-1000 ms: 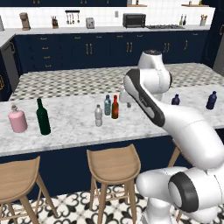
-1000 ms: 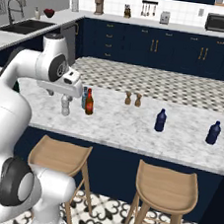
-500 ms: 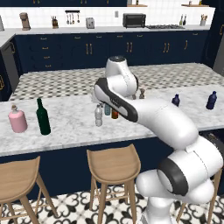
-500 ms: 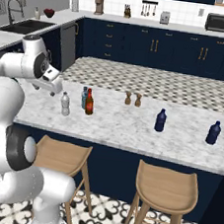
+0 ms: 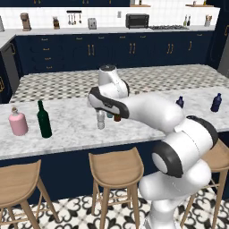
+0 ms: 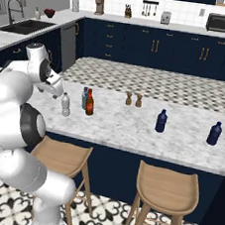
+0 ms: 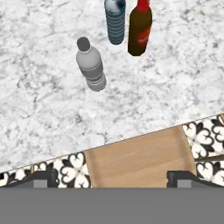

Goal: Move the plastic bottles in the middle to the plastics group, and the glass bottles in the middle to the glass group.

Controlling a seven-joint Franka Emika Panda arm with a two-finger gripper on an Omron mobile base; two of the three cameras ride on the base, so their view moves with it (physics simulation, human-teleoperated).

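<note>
End effector (image 7: 112, 177) open above ribbed grey bottle (image 7: 90, 64)

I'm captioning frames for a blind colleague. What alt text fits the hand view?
Looking down on a marble counter: a clear greyish plastic bottle stands alone, with a teal-blue bottle and an amber bottle with a red top side by side beyond it. A wooden stool seat sits below the counter edge.
</note>
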